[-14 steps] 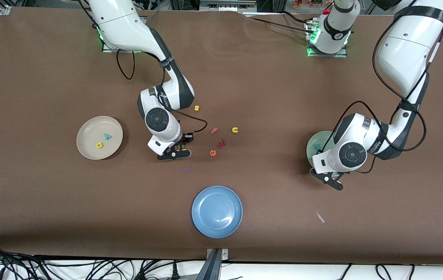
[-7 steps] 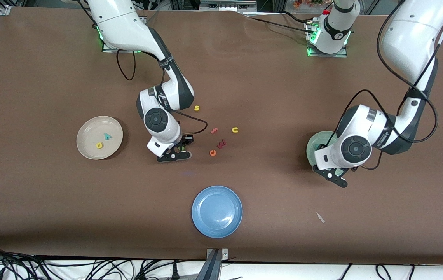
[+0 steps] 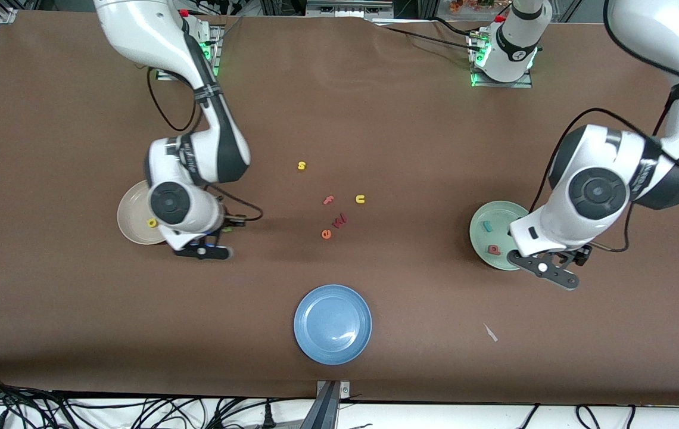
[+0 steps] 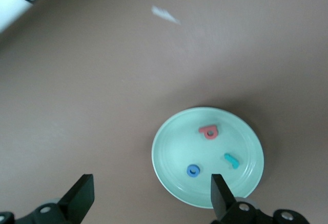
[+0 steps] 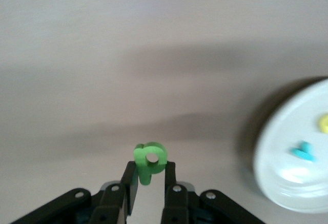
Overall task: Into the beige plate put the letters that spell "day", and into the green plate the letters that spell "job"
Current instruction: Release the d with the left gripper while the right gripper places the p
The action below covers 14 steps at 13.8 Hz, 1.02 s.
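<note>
My right gripper (image 5: 150, 170) is shut on the green d (image 5: 150, 157), which it holds upright above bare table just beside the beige plate (image 3: 131, 229). In that plate lie the yellow a (image 3: 152, 223) and the teal y (image 5: 303, 152); the arm hides the y in the front view. The green plate (image 3: 509, 210) holds the teal j (image 4: 231, 160), the blue o (image 4: 193, 170) and the salmon b (image 4: 208, 131). My left gripper (image 3: 548, 271) hangs open and empty over the table at that plate's rim.
A blue plate (image 3: 333, 323) sits near the front camera at mid-table. Loose letters lie in the middle: yellow s (image 3: 301, 165), salmon f (image 3: 329, 200), yellow u (image 3: 360, 199), a red w (image 3: 340, 220), orange e (image 3: 326, 234). A white scrap (image 3: 490, 332) lies on the cloth.
The right arm has carried the green d from beside the loose letters over to the beige plate's edge. The left gripper has opened and lifted off the green plate, uncovering the j and b.
</note>
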Each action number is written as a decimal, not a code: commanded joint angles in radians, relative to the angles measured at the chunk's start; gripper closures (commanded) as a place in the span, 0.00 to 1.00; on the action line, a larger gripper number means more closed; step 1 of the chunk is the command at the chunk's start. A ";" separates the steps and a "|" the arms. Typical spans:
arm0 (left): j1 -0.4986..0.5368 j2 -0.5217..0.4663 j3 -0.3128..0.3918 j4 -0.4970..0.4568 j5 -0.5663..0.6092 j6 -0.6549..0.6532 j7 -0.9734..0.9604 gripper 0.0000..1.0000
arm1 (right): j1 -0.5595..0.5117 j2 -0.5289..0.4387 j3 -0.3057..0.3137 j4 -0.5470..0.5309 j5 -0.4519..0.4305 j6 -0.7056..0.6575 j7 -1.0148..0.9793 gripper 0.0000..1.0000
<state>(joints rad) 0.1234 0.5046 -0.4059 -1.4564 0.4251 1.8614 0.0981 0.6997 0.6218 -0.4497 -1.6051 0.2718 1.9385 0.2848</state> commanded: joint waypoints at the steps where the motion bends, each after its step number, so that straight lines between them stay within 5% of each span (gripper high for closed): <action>1: 0.004 -0.020 -0.001 0.079 -0.154 -0.078 -0.020 0.00 | 0.003 -0.013 -0.075 -0.021 -0.005 -0.049 0.007 0.84; 5: 0.005 -0.096 -0.005 0.122 -0.230 -0.244 -0.121 0.00 | -0.077 0.010 -0.113 -0.032 -0.014 -0.075 -0.083 0.84; 8: 0.009 -0.243 0.030 0.093 -0.357 -0.317 -0.120 0.00 | -0.181 0.032 -0.113 -0.032 -0.016 -0.061 -0.287 0.84; 9: -0.007 -0.314 0.092 0.035 -0.403 -0.315 -0.110 0.00 | -0.198 0.033 -0.113 -0.029 -0.014 -0.059 -0.330 0.70; 10: -0.042 -0.389 0.158 -0.028 -0.446 -0.314 -0.110 0.00 | -0.197 0.035 -0.113 -0.026 -0.010 -0.061 -0.326 0.19; 11: -0.095 -0.441 0.229 -0.085 -0.453 -0.314 -0.112 0.00 | -0.194 0.033 -0.113 -0.023 -0.008 -0.064 -0.326 0.00; 14: -0.146 -0.466 0.309 -0.151 -0.450 -0.304 -0.121 0.00 | -0.178 0.024 -0.106 -0.003 -0.002 -0.075 -0.323 0.00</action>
<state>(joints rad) 0.0067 0.0741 -0.1393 -1.5123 -0.0019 1.5239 -0.0165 0.5049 0.6578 -0.5617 -1.6262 0.2672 1.8773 -0.0377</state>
